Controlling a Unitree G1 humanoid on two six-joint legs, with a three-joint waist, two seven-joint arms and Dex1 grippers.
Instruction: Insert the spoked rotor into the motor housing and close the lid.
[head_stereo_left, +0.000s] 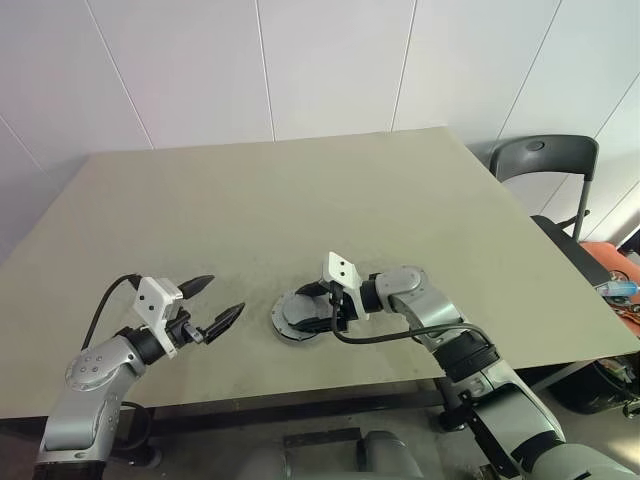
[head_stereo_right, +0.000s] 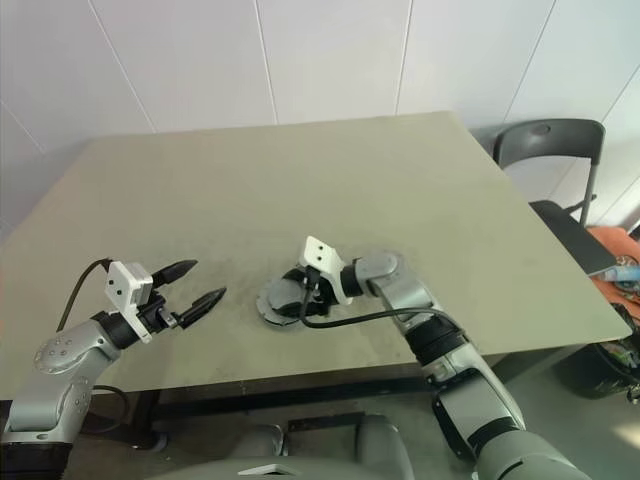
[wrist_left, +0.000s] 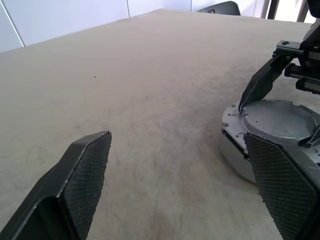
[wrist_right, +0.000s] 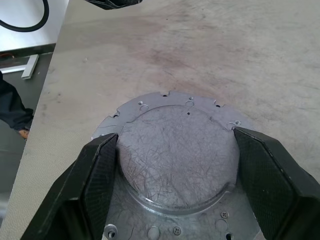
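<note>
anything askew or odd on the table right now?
Nothing stands out. The lid sits flat and centred on the motor housing near the front edge of the table. The right gripper straddles the lid's raised dome; the left gripper is open and apart, to the left. The lid's surface is scratched.

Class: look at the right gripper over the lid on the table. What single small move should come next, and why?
Probably ease the lid straight down and let go. The right gripper has a finger on each side of its raised centre, and it already sits level on the motor housing. The left gripper hangs open, off to one side.
</note>
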